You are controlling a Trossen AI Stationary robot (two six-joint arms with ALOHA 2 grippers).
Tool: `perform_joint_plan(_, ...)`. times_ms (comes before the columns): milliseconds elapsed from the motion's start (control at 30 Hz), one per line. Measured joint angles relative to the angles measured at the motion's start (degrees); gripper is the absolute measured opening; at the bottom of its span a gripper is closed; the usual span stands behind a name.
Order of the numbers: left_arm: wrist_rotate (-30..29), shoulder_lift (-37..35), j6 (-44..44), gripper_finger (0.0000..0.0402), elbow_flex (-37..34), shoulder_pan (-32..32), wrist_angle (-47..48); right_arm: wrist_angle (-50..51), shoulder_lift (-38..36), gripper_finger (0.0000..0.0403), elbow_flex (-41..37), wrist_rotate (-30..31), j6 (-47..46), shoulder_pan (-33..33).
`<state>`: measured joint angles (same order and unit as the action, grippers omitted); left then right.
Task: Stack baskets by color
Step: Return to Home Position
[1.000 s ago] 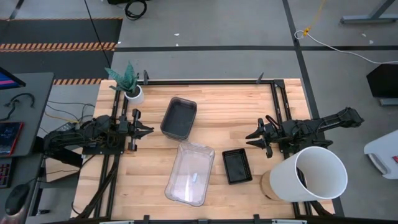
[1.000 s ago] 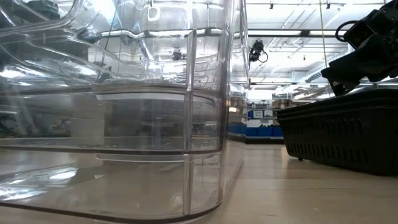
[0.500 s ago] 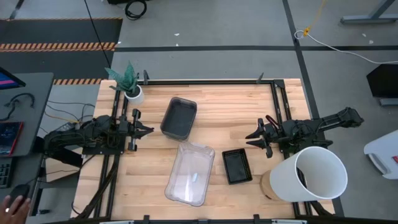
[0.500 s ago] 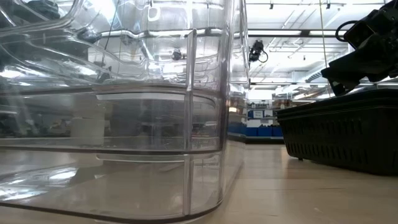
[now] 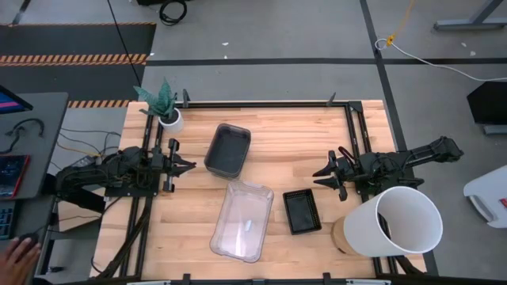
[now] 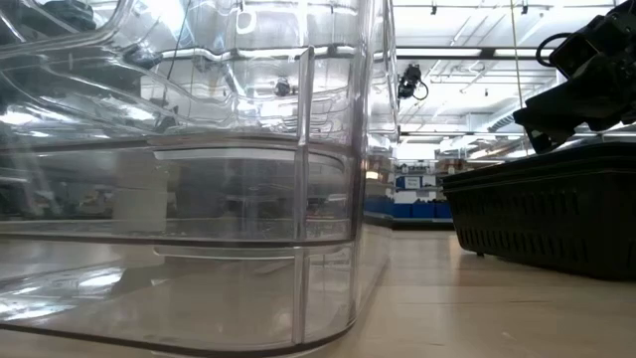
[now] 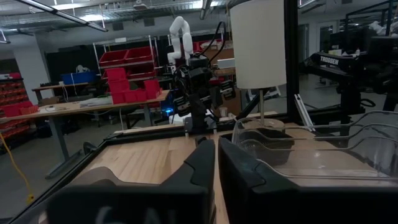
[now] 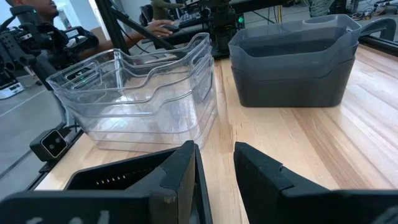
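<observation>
Three groups of baskets rest on their bottoms on the wooden table [image 5: 269, 127]. A smoky grey basket [image 5: 228, 150] [image 8: 292, 62] sits at the far middle. A large clear basket [image 5: 242, 220] [image 8: 143, 93] [image 6: 199, 179] lies near the front, and its rims show more than one nested. A small black slatted basket [image 5: 302, 211] [image 6: 547, 219] lies to its right. My left gripper [image 5: 188, 166] [image 7: 216, 168] hovers shut at the table's left side. My right gripper [image 5: 318, 174] [image 8: 214, 168] hovers open at the right side, past the black basket's far end. Neither touches a basket.
A big white lamp stands upright at the front right corner, close under my right arm. A small white plant pot [image 5: 169, 119] stands at the far left corner. A black frame rail [image 5: 261, 103] runs along the table's edges. Bare wood lies between the baskets.
Both arms and all baskets have kept still. A person's hand has come into view at the desk beyond the table's left edge.
</observation>
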<state>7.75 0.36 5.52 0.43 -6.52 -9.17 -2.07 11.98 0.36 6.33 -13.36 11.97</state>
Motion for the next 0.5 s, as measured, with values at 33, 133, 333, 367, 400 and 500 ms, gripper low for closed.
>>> perform_joint_plan(33, 0.0, 0.0, 0.0, 0.0026, 0.0, 0.0, 0.0, 0.0, 0.0, 0.0118, 0.0, 0.0, 0.0, 0.0)
perform_joint_plan(133, 0.0, 0.0, 0.0, 0.0026, 0.0, 0.0, 0.0, 0.0, 0.0, 0.0118, 0.0, 0.0, 0.0, 0.0)
perform_joint_plan(333, 0.0, 0.0, 0.0, 0.0034, 0.0, 0.0, 0.0, 0.0, 0.0, 0.0118, 0.0, 0.0, 0.0, 0.0)
perform_joint_plan(367, 0.0, 0.0, 0.0, 0.0035, 0.0, 0.0, 0.0, 0.0, 0.0, 0.0118, 0.0, 0.0, 0.0, 0.0)
perform_joint_plan(400, 0.0, 0.0, 0.0, 0.0036, 0.0, 0.0, 0.0, 0.0, 0.0, 0.0118, 0.0, 0.0, 0.0, 0.0)
perform_joint_plan(500, 0.0, 0.0, 0.0, 0.0035, 0.0, 0.0, 0.0, 0.0, 0.0, 0.0118, 0.0, 0.0, 0.0, 0.0)
